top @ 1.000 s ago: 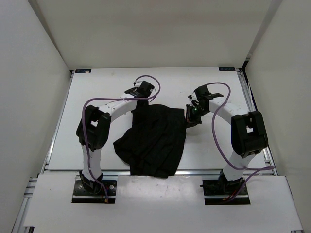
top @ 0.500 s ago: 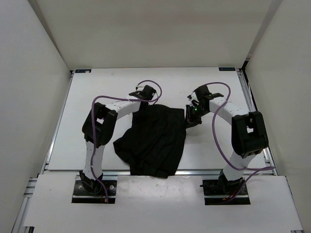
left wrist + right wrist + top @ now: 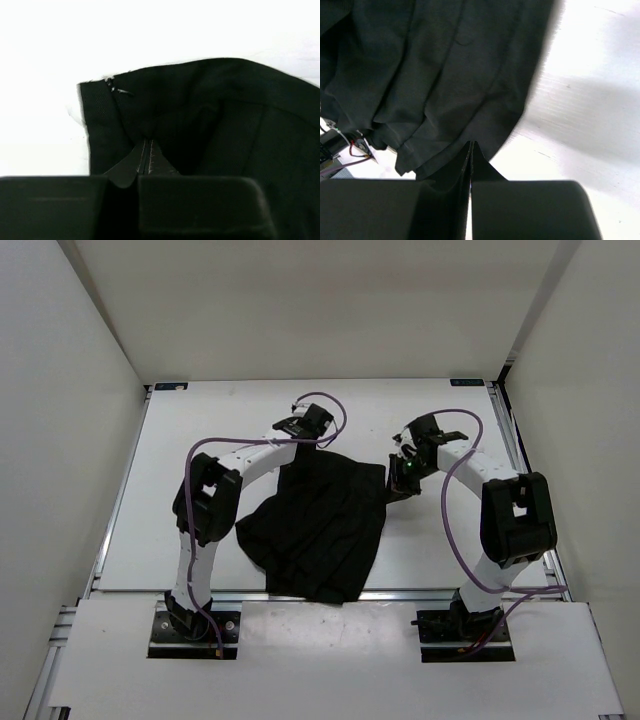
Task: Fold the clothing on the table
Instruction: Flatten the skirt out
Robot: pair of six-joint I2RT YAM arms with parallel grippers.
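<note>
1. A black pleated fabric garment (image 3: 320, 530) lies on the large white rectangular tabletop (image 3: 200, 450), between the two arms and nearer the robot's side than the far side.
2. Its near end reaches over the metal rail (image 3: 400, 592) at the table's near edge. A rumpled lobe of cloth bulges out toward the left arm.
3. The garment's far edge runs roughly straight from one gripper to the other.
4. The left gripper (image 3: 299, 447) sits at the far left corner of the garment. In its wrist view the left gripper (image 3: 145, 155) has its fingers pressed together, pinching a fold of the black cloth just inside the corner.
5. A small metal zipper pull (image 3: 119, 91) shows at that corner, close to the cloth's edge, with bare white table beyond it.
6. The right gripper (image 3: 393, 486) is at the far right corner of the garment. In its wrist view the right gripper (image 3: 471, 150) is closed tight on the very edge of the cloth, and the pleats fan away from the tips.
7. To the right of that edge the table is bare, with a soft shadow across it.
8. A purple cable (image 3: 322, 400) loops above the left wrist, and another purple cable (image 3: 447, 530) loops along the right arm.
9. Small blue marks (image 3: 170, 386) sit at the table's far corners.
</note>
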